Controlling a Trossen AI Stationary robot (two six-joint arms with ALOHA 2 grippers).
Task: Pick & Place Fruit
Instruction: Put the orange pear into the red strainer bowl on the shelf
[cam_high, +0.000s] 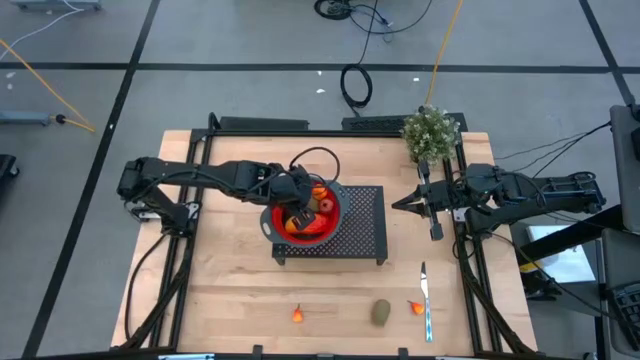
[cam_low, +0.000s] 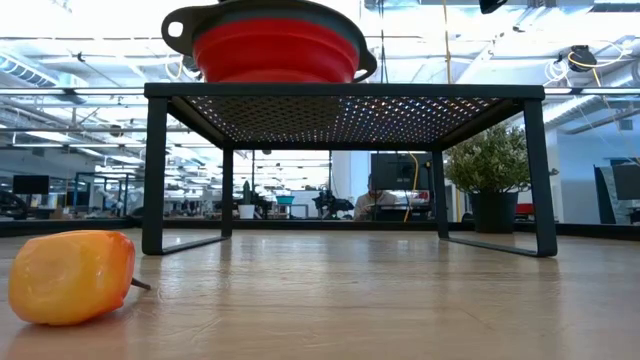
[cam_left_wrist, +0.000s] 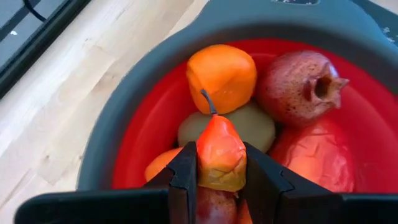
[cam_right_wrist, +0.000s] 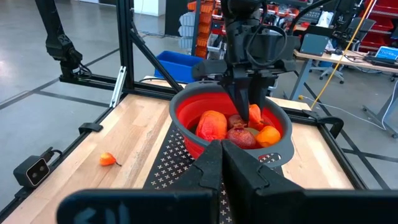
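Currently placing: my left gripper (cam_left_wrist: 221, 171) pinches a small orange-red stemmed toy fruit (cam_left_wrist: 220, 155) over the red collapsible bowl (cam_high: 272, 219) on the black mesh rack (cam_high: 365, 222). Next, I judge: release. Right gripper (cam_high: 398, 205) shut, waiting right.

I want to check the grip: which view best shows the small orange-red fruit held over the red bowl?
The left wrist view: the orange-red fruit sits close up between the left pincer fingers. The right wrist view shows it small and far off; the high view barely shows it; the low view shows only the bowl's outside.
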